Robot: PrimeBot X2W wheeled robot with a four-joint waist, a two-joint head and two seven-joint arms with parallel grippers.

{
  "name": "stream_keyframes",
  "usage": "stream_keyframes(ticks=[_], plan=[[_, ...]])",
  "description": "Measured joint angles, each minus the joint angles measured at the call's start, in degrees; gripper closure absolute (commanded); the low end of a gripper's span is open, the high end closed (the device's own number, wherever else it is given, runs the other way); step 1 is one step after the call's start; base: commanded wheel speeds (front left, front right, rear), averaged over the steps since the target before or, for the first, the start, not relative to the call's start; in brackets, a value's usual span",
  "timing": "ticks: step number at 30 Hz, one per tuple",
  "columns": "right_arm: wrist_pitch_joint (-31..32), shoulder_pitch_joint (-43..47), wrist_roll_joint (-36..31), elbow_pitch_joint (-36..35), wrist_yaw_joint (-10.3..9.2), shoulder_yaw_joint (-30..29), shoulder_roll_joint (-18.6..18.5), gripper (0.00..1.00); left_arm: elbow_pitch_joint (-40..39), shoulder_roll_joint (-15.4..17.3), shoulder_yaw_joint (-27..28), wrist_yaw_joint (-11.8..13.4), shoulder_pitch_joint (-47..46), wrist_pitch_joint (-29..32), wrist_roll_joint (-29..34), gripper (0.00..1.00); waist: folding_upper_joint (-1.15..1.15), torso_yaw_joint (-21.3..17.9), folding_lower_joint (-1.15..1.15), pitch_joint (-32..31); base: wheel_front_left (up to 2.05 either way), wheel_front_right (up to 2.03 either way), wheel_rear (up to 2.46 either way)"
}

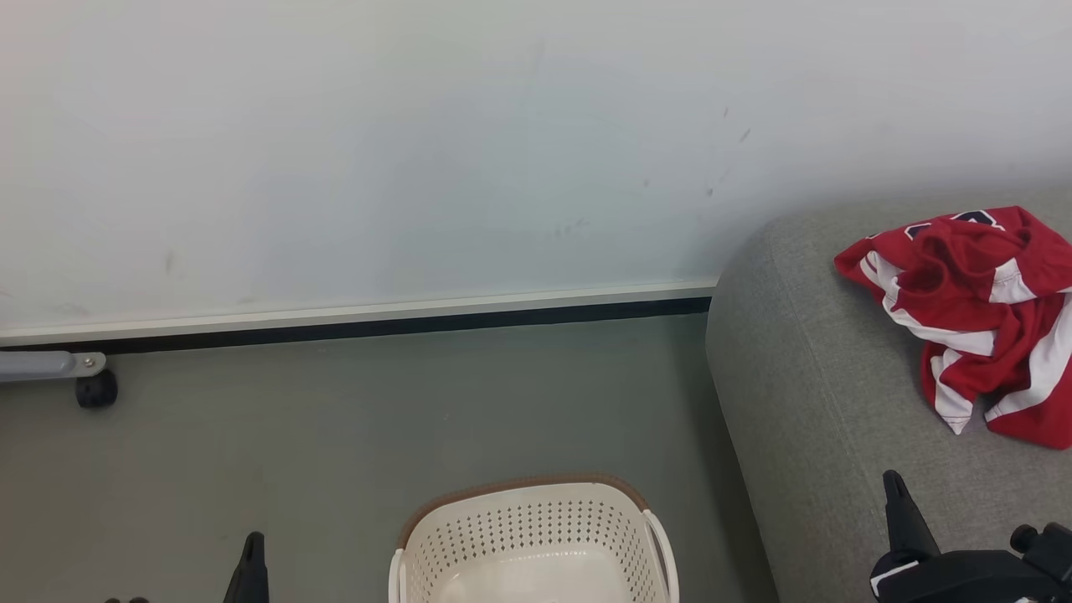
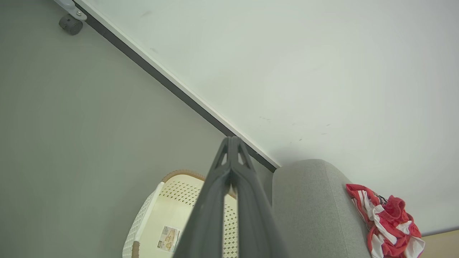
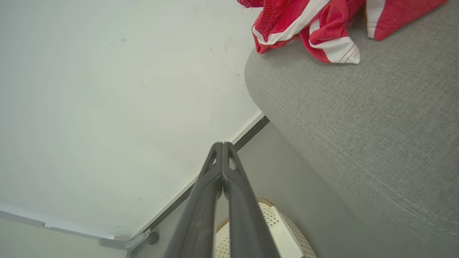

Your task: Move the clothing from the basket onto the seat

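Clothing [image 1: 971,318] lies crumpled on the seat [image 1: 804,402] at frame right, basket [image 1: 536,536] at bottom centre. Jaws of the left gripper [image 2: 231,141] and right gripper [image 3: 223,145] are pressed together

The left gripper [image 2: 232,139] is pointing up from six o'clock, its jaws pressing together on nothing. The basket [image 2: 142,216] is sitting on the floor [image 2: 71,125] at seven o'clock, a label [image 2: 168,238] showing inside. The seat [image 2: 308,208] is standing at five o'clock, the clothing [image 2: 385,222] lying crumpled on it at four o'clock.
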Motion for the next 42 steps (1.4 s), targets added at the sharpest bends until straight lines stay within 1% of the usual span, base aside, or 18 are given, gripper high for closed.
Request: stream_keyframes(ticks=[7, 8, 11, 21, 22, 26, 35, 42], plan=[[1.5, -0.2, 5.0, 0.5, 0.82, -1.9, 0.8, 1.0, 0.7, -0.3, 1.1, -1.2, -1.2, 1.6, -5.1, 1.0, 0.0, 0.1, 0.0, 0.2, 0.0, 0.0, 0.0], [1.6, -0.3, 5.6, 0.5, 1.18, -2.2, 0.9, 1.0, 0.8, -0.4, 1.2, -1.2, -1.3, 1.7, -5.6, 1.0, 0.0, 0.1, 0.0, 0.3, 0.0, 0.0, 0.0], [2.0, -0.4, 6.8, 0.7, 1.26, -2.7, 1.0, 1.0, 1.1, -0.5, 1.5, -1.3, -1.5, 2.0, -6.7, 1.0, 0.0, 0.1, 0.0, 0.3, 0.0, 0.0, 0.0], [4.0, -1.2, 13.8, 1.3, 2.79, -5.5, 2.2, 1.0, 2.1, -1.1, 2.8, -2.8, -3.5, 4.1, -13.6, 1.0, 0.0, 0.3, 0.0, 0.7, 0.0, 0.0, 0.0], [4.5, -1.2, 15.1, 1.4, 3.18, -6.0, 2.4, 1.0, 2.3, -1.2, 3.1, -3.2, -3.8, 4.5, -15.5, 1.0, 0.0, 0.3, 0.0, 0.7, 0.0, 0.0, 0.0], [5.0, -1.3, 17.2, 1.5, 3.56, -6.8, 2.8, 1.0, 2.6, -1.4, 3.5, -3.7, -4.2, 5.1, -17.1, 1.0, 0.0, 0.4, 0.0, 0.8, 0.0, 0.0, 0.0], [7.0, -2.3, 23.4, 2.1, 4.79, -9.3, 3.8, 1.0, 3.4, -1.9, 4.8, -4.8, -6.0, 7.0, -23.5, 1.0, 0.0, 0.5, 0.0, 1.1, 0.0, 0.0, 0.0], [8.3, -2.4, 28.1, 2.6, 5.77, -11.2, 4.6, 1.0, 4.3, -2.3, 5.8, -6.2, -7.3, 8.4, -28.1, 1.0, 0.0, 0.6, -0.01, 1.4, 0.0, 0.0, 0.0]])
